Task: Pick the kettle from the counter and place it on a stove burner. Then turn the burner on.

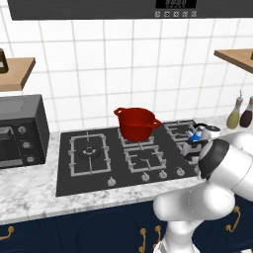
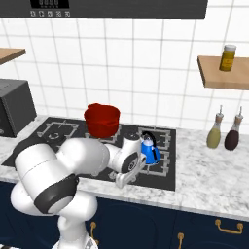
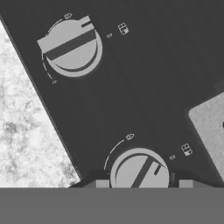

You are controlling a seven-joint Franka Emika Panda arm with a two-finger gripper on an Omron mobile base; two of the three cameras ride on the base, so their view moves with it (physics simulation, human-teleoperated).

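Kettle placement appears complete: the small blue vessel stands on a right-hand burner of the black cooktop, so the step in hand is judged to be turning that burner on. At far left of the left base view, a dark toaster oven stands on the speckled surface, well apart from the work. Toward centre, a red pot occupies a rear burner, just left of the kettle, which shows at centre right of that view. Along the cooktop's front edge runs a row of knobs; in the hand view one knob lies at upper left and a second knob sits at bottom centre, between the two finger tips of the gripper. The tips stand apart on either side of that knob; whether they already touch it cannot be told. The next move probably calls for closing on this knob and twisting it, provided it serves the kettle's burner. In the right base view, two bottles stand at far right, clear of the arm. Open room lies mainly at the front; the surface's marble edge borders the knobs at left in the hand view.
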